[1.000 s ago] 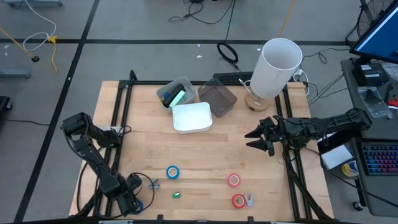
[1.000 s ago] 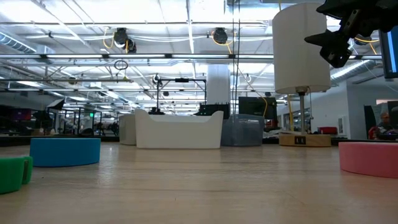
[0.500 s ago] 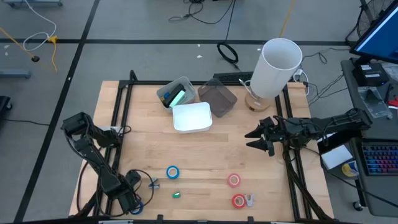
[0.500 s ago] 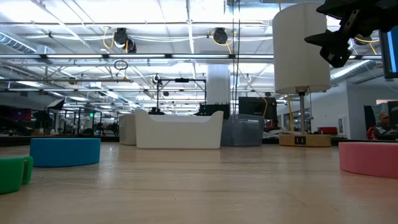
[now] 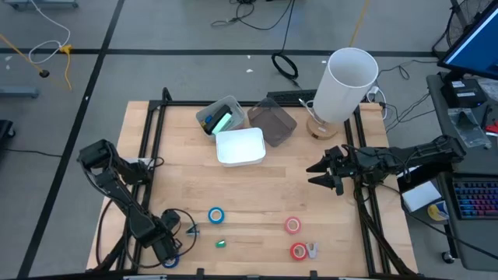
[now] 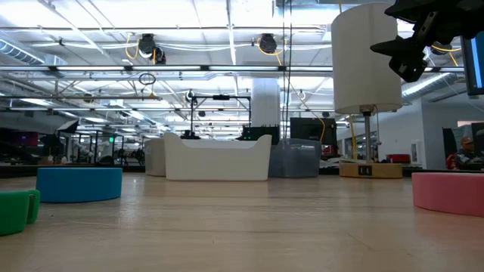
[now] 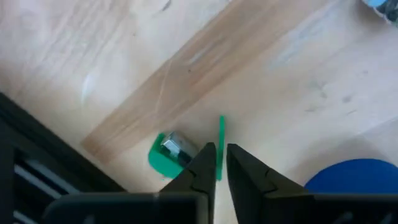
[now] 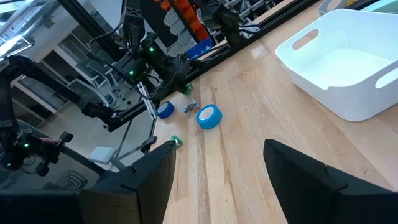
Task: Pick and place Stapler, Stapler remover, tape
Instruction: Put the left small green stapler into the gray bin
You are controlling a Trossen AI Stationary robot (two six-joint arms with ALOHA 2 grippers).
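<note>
My left gripper [image 5: 168, 250] is low over the table's near left corner, shut on a small green piece [image 7: 219, 140] with a metal part [image 7: 173, 147]. One blue tape roll [image 5: 170, 262] lies right beside it; another [image 5: 215, 215] lies farther right. Two red tape rolls [image 5: 292, 225] [image 5: 299, 250] lie flat near the front edge. A small grey metal thing [image 5: 191, 230], perhaps the stapler remover, lies by the blue roll. The stapler is out of view. My right gripper [image 5: 320, 171] hangs open above the table's right side. My left gripper pinches a thin green edge [image 7: 220, 155] of the small piece between its two fingertips [image 7: 205, 163], coming from above and pointing down. The green body with its metal part sits just beside the fingers. Whether it is lifted or on the wood, I cannot tell.
A white bin [image 5: 240, 146] and two clear containers [image 5: 221, 117] [image 5: 274, 124] stand at the back middle, a tall white cylinder [image 5: 346, 84] at the back right. A small green lump [image 5: 221, 243] lies near the front. Black rails [image 5: 152, 132] edge the table.
My left arm has shifted slightly over the near left corner, its wrist edging toward the right. My right arm has kept still.
</note>
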